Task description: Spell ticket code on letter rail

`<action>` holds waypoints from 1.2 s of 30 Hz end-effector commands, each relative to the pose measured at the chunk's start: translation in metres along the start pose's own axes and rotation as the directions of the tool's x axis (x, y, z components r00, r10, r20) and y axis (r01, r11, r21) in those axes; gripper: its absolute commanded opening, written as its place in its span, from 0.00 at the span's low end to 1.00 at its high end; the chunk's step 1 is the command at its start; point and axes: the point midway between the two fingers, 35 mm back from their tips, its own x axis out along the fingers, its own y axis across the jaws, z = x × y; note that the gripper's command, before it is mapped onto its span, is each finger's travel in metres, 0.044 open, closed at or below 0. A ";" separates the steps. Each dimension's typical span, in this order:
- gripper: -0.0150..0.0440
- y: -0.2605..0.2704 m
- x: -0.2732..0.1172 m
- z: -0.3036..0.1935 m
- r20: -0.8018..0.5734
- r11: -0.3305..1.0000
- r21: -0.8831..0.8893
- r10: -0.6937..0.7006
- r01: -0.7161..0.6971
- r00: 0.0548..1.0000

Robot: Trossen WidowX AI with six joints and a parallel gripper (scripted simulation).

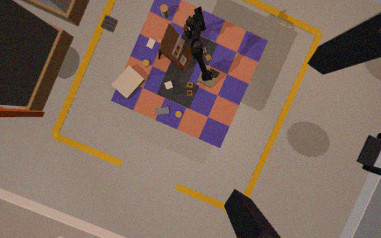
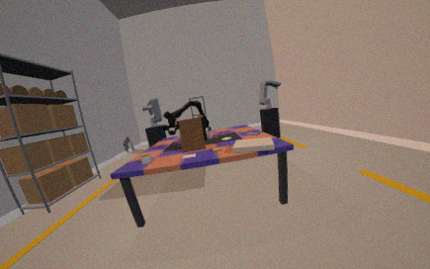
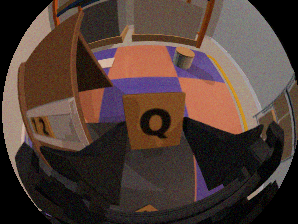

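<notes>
In the wrist view, the Q tile is up in front, with its letter facing the camera. The gripper is pinching it, with one black finger on each side. The tile looks upright, and it is over the dark mat. To one side is the brown board, which stands up on the table. The rail is on the board, near the Q tile but apart from it. A dark mark shows on a tile in the rail, but it is too cut off to read. A round can stands on the table past the Q tile. In the top view, the black arm reaches over the mat beside the board. Two small tiles lie close together on the mat, and a white card is near them. A big pale block sits by the edge of the table. The table top has purple and orange squares. Farther out, a tall shelf full of brown boxes stands by the wall.
</notes>
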 end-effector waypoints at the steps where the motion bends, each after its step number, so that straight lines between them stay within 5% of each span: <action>1: 0.25 0.003 0.001 -0.002 -0.002 1.000 0.007 0.003 -0.003 1.000; 36: 0.25 0.019 0.002 -0.003 -0.002 1.000 0.008 0.004 -0.004 1.000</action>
